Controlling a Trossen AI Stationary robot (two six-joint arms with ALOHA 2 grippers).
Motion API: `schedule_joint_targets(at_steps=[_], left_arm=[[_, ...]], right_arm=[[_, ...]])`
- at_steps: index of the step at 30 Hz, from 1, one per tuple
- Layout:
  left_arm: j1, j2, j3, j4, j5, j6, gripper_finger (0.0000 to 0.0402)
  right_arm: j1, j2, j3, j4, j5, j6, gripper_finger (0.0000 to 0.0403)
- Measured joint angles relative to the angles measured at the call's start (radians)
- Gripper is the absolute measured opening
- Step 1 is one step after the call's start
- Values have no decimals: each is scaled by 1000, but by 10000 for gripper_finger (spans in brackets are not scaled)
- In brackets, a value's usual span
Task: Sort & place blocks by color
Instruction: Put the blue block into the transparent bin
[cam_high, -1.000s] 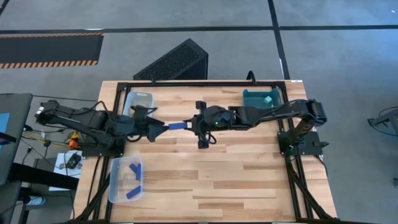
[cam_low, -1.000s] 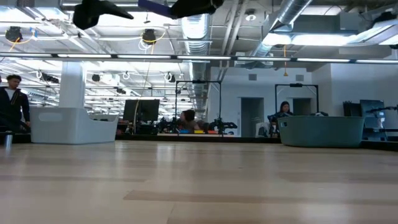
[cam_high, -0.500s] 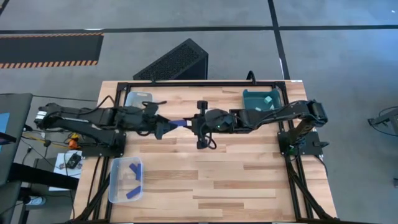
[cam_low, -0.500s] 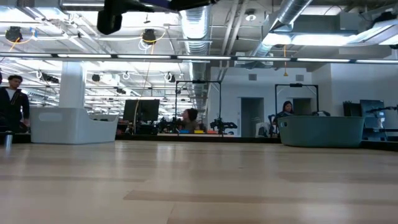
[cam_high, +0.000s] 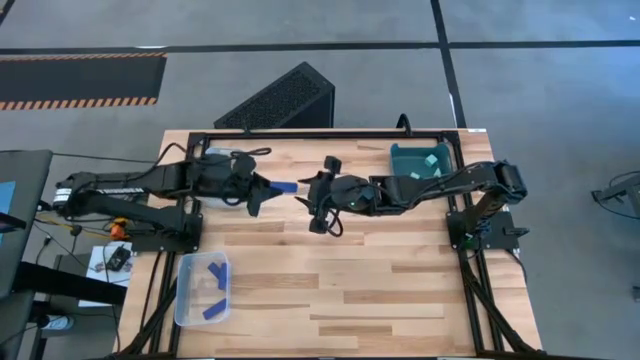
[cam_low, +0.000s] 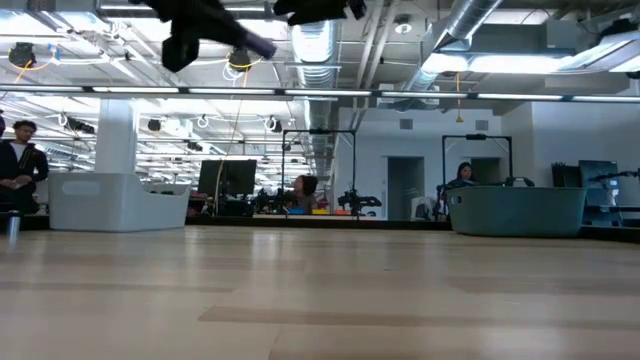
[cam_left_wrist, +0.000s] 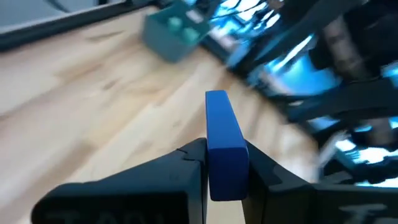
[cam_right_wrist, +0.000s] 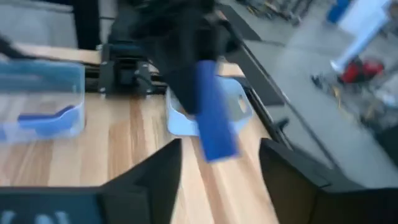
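Observation:
A dark blue bar (cam_high: 287, 187) hangs above the middle of the table, and my left gripper (cam_high: 268, 188) is shut on it. My right gripper (cam_high: 312, 192) faces it from the right and is open. In the right wrist view its fingers (cam_right_wrist: 163, 171) stand on either side of the bar's free end (cam_right_wrist: 214, 140) without touching it. Cyan cubes lie in the teal bin (cam_high: 404, 168) at the far right. More blue bars lie in the clear bin (cam_high: 187, 300) at the near left. My left gripper pinches the blue bar's two long sides (cam_left_wrist: 217, 171) between its two fingers, at the end nearest that arm. The fingers come level from the table's left and lie along the bar. The bar sticks out past the fingertips, lifted clear of the table.
A pale bin (cam_high: 222, 157) stands at the far left, partly under my left arm. Bare wood spans the table's middle and near right. A black frame runs along the table's edges. People and desks show in the room beyond.
My left gripper has moved right to the blue bar and shut on it. My right gripper has opened and let the bar go. The left gripper has then carried the bar a little toward the far edge.

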Motion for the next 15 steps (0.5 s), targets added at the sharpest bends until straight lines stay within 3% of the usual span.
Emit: schedule_joint_targets(at_steps=[5,10,15], left_arm=[[-8,-25,0,-250,70,130,30],[-108,-57,0,-593,218,213,30],[-230,-60,0,-859,188,234,31]], right_arm=[[7,-24,-1,-95,94,196,263],[12,-89,1,-225,108,287,267],[-12,-148,-24,-293,108,303,263]])
